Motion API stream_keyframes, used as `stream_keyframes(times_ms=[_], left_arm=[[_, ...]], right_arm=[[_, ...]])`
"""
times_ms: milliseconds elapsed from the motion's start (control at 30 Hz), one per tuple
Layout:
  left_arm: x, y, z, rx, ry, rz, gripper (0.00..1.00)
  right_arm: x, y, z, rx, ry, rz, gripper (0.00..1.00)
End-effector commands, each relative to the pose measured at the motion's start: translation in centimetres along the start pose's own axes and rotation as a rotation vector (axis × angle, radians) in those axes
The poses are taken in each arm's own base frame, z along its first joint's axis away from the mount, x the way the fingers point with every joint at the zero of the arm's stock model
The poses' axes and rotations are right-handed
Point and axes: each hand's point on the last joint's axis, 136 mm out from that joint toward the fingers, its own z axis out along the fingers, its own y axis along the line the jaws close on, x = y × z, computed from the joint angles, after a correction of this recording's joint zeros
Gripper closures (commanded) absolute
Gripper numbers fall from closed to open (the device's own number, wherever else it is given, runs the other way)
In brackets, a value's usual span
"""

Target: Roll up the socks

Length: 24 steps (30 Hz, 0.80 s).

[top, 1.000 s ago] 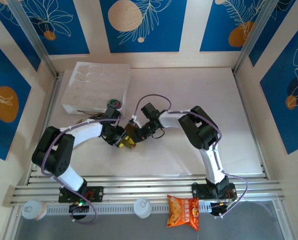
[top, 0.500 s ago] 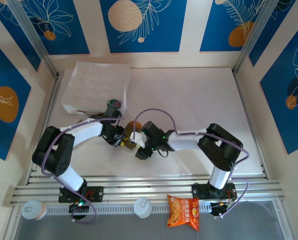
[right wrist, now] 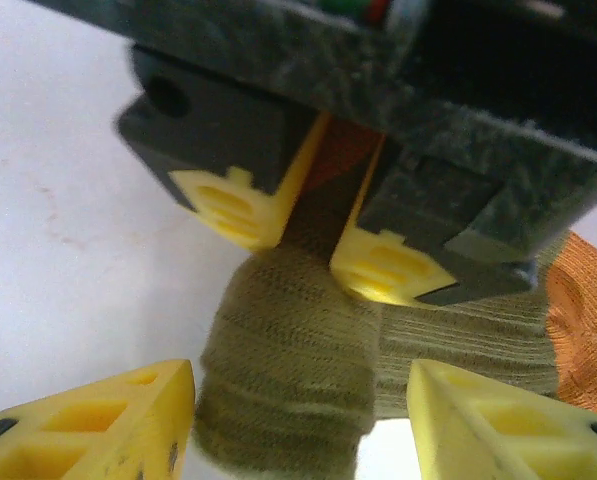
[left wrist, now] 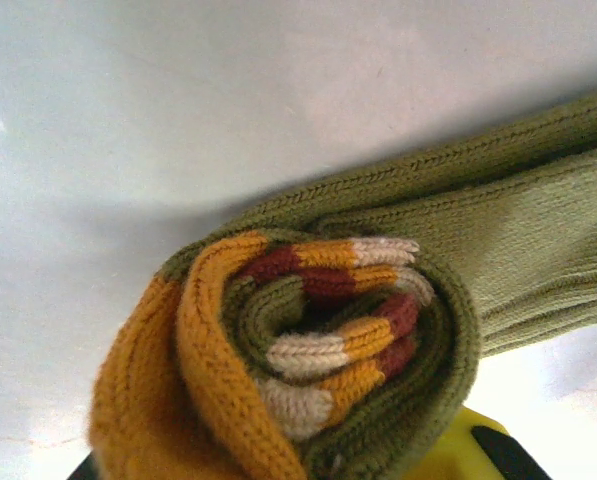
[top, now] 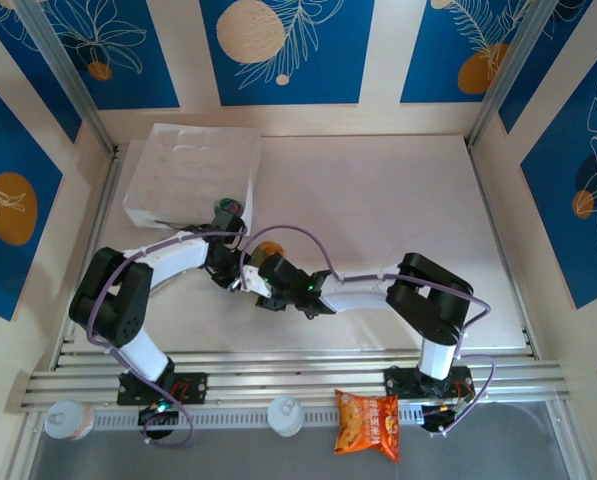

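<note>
Left claw: I see the left claw (right wrist: pixel 313 235) clenched on the olive sock (left wrist: pixel 328 320), its two yellow fingers pinching the fabric from either side near the upper middle of the right wrist view.
Right claw: my right claw (right wrist: pixel 303 430) is released; its yellow fingers (right wrist: pixel 98 420) stand wide apart at the bottom corners of that view, with the sock bundle between them. I cannot tell whether either finger touches the fabric.
Olive sock: it is only partly wound, into a loose roll. From the left wrist view I look into the spiral end, with the orange heel on the outside at lower left and red, orange and cream bands coiled inside. A flat olive length runs off to the right edge of the frame.
Sock place: from above it lies on the worktop (top: pixel 378 200) left of centre, just where the two claws meet; an orange patch shows beside the wrists.
Arms: both reach inward and meet over the sock, the left from the lower left, the right from the lower right.
Other things: a clear tray (top: pixel 193 175) sits at upper left; an orange snack packet (top: pixel 368 423) lies at the bottom edge, well apart.
</note>
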Motion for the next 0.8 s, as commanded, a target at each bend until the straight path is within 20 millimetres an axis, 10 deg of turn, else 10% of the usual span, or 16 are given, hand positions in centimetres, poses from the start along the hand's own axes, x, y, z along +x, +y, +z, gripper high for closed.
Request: stream_keyframes(times_ms=[0, 533, 767], left_arm=[[0.7, 10.8, 1.8, -0.414, 0.001, -0.093, 0.87], [1.8, 9.1, 2.0, -0.33, 0.084, -0.142, 0.84], [2.3, 8.0, -0.6, -0.16, 0.095, -0.263, 0.49]], right_arm=[[-1.3, -1.4, 0.4, 0.044, -0.029, -0.005, 0.43], [3.8, 0.2, 3.3, -0.063, 0.112, 0.171, 0.83], [6.4, 3.9, 3.3, -0.242, 0.157, 0.23, 1.0]])
